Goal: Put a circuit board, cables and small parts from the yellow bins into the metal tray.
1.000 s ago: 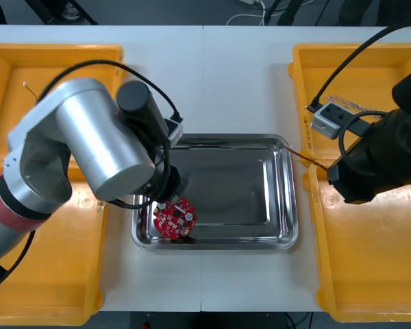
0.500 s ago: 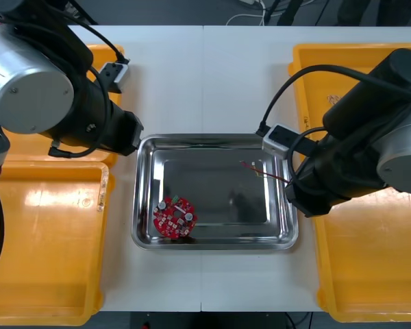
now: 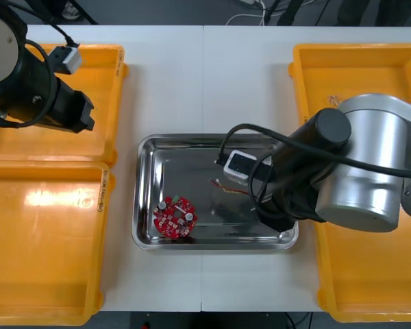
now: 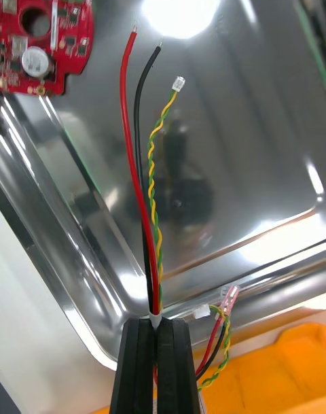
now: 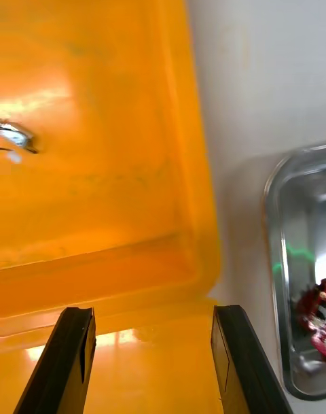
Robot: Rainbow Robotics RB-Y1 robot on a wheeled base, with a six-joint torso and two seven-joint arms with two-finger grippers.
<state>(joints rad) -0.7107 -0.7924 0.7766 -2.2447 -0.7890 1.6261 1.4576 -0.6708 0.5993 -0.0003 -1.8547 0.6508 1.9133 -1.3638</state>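
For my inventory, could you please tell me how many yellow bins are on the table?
4: far left bin, near left bin, far right bin, near right bin. The right hand, shut on cables, is over the tray; the left hand, over the left bins.

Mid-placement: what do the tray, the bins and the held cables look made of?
The metal tray: polished metal, likely steel; mirror-like reflections and glare. The yellow bin: probably moulded plastic; smooth, glossy sheen. The cables in the right pincer: wires in coloured insulation, apparently plastic. The left pincer hangs open over a left bin.
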